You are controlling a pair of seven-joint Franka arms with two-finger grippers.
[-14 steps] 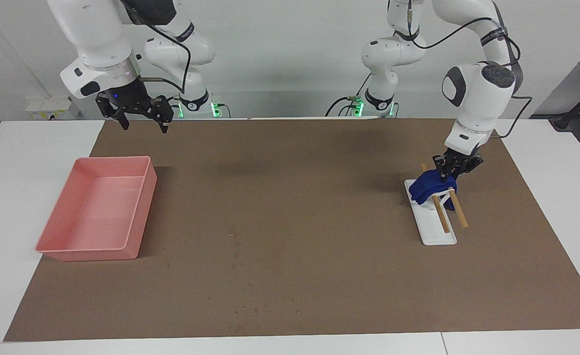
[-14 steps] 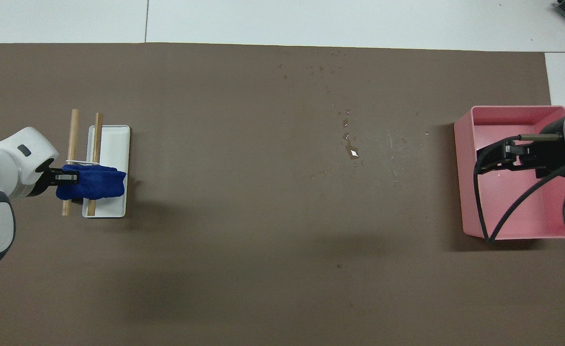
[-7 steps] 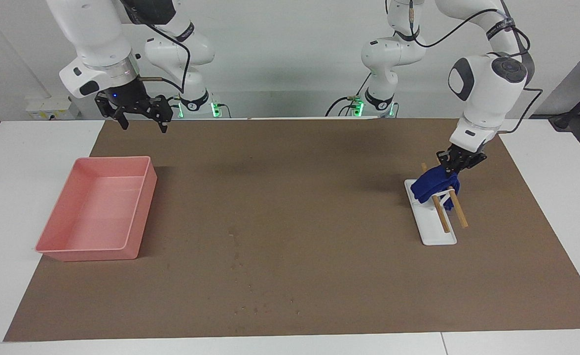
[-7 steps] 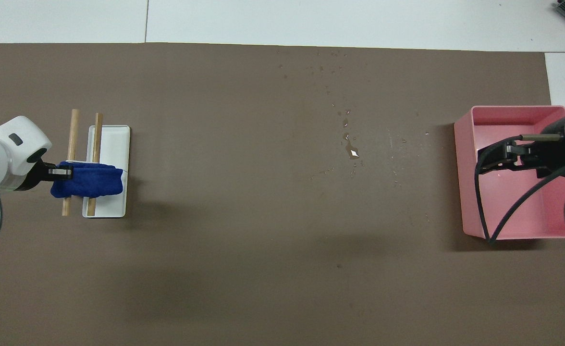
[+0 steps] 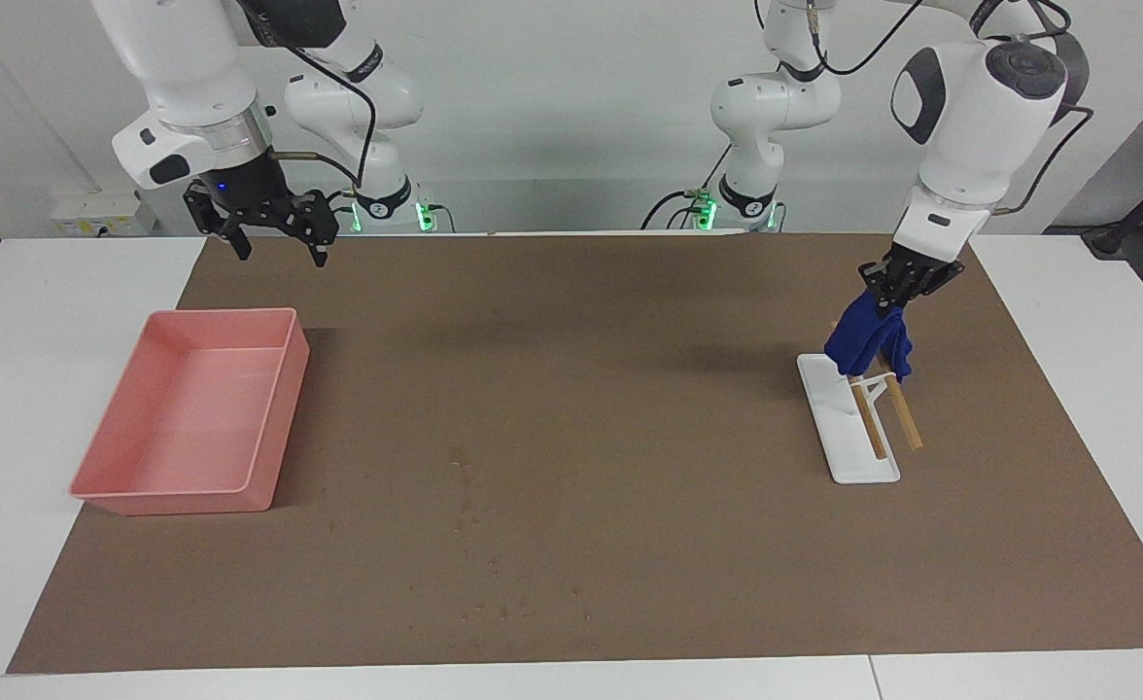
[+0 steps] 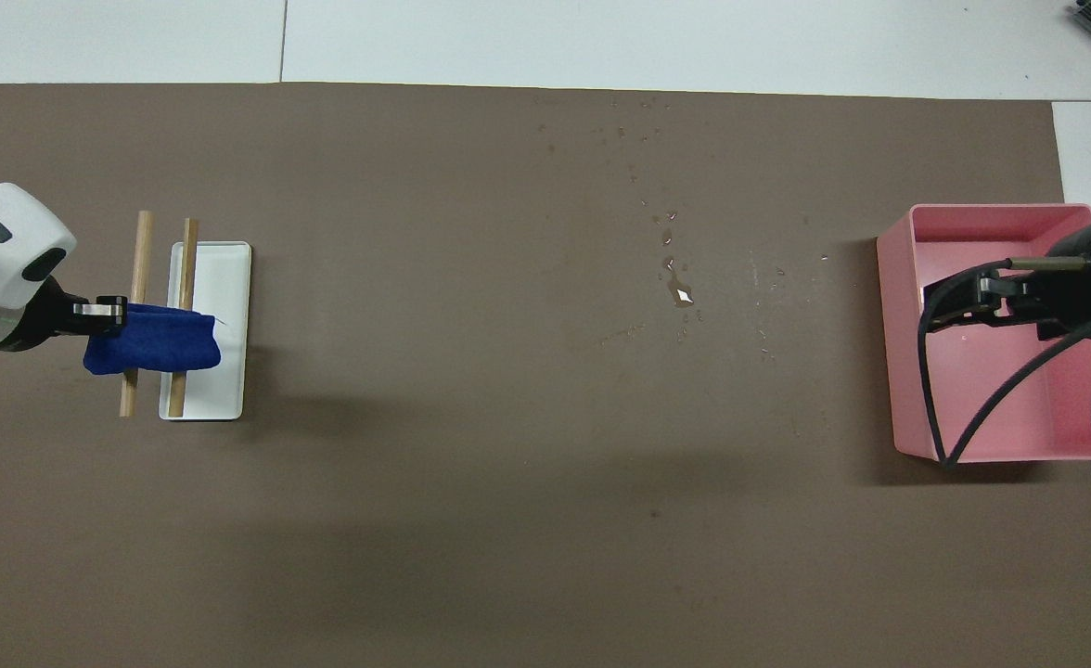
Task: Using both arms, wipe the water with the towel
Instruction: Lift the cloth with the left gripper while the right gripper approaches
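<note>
My left gripper (image 5: pixel 898 290) is shut on the deep-blue towel (image 5: pixel 866 342) and holds it up in the air, hanging just over the small rack's two wooden rods (image 5: pixel 907 425). In the overhead view the towel (image 6: pixel 151 341) covers the rods (image 6: pixel 142 246) beside the left gripper (image 6: pixel 105 315). Water drops and a small puddle (image 6: pixel 680 292) lie on the brown mat mid-table. My right gripper (image 5: pixel 280 255) is open and empty, waiting in the air over the pink tray's end nearer to the robots; it also shows in the overhead view (image 6: pixel 954 306).
The rack's white base (image 5: pixel 848 452) stands toward the left arm's end of the table. The pink tray (image 5: pixel 280 408) stands at the right arm's end. A brown mat (image 5: pixel 581 389) covers the table's middle.
My left gripper has risen with the towel, lifting it off the rack's rods so it now hangs from the fingers. The right arm has barely moved.
</note>
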